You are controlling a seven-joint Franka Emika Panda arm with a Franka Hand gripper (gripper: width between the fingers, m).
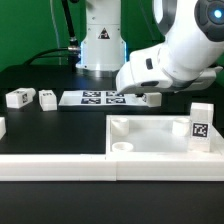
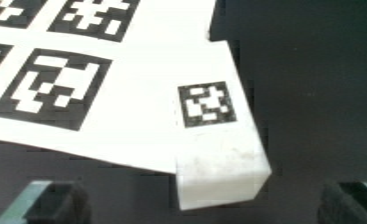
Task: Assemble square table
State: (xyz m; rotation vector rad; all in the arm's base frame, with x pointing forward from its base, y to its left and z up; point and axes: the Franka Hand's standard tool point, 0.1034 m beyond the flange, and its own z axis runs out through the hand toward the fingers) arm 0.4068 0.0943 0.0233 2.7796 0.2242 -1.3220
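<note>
In the exterior view, the arm reaches down from the exterior view's right. Its gripper point(image 1: 150, 97) is low over the black table, at the end of the marker board point(image 1: 98, 98) on that side. I cannot judge the finger gap from here. The tabletop point(image 1: 160, 140) lies flat in the foreground with its rim up, just behind the long white rail point(image 1: 50, 166). One upright leg point(image 1: 201, 124) stands by the tabletop's corner on the exterior view's right, its tag facing the camera. Two more legs lie on the table towards the exterior view's left, a far-left leg point(image 1: 20, 98) and a second leg point(image 1: 47, 97) close beside it. Every label is a black-and-white block pattern, and I can read no letters or numbers on any of them.

In the wrist view, the marker board point(image 2: 64, 90) shows its large tags. A fourth leg point(image 2: 215, 150) lies along the board's edge, with a smaller tag point(image 2: 206, 103) on its upper face. The gripper point(image 2: 198, 203) is spread wide. Its dark fingertips point(image 2: 47, 202) sit on either side of the leg's near end, apart from it and holding nothing.
</note>
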